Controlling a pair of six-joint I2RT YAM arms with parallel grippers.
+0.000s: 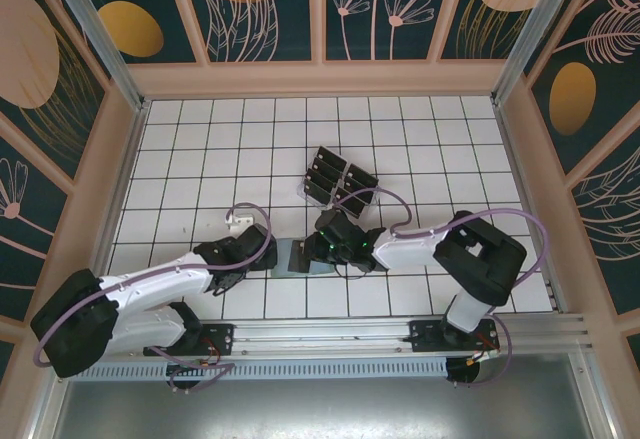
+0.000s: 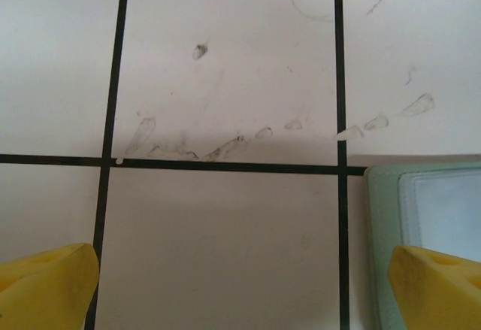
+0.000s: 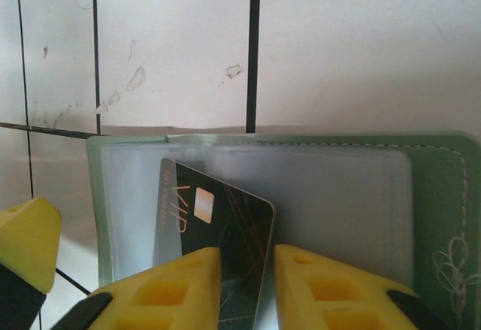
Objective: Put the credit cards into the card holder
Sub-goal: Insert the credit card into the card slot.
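Note:
The sage-green card holder (image 3: 443, 217) lies open on the tiles, its paler clear pockets facing up. My right gripper (image 3: 246, 289) is part open over a dark credit card (image 3: 225, 210) marked VIP, tilted over the left pocket, and the card's left strip looks veiled by the clear plastic. In the top view the right gripper (image 1: 320, 247) sits over the holder (image 1: 290, 259). My left gripper (image 2: 240, 292) is open over bare tile, its right finger (image 2: 440, 289) over the holder's left edge (image 2: 383, 225). More dark cards (image 1: 338, 181) stand in a clear rack behind.
The clear acrylic rack (image 1: 322, 191) stands about two tiles behind the holder. A small white object (image 1: 236, 218) is fixed to the left arm. Wooden walls (image 1: 320, 79) enclose the white grid table (image 1: 200, 149). Another yellow fingertip (image 3: 26, 243) shows left of the holder.

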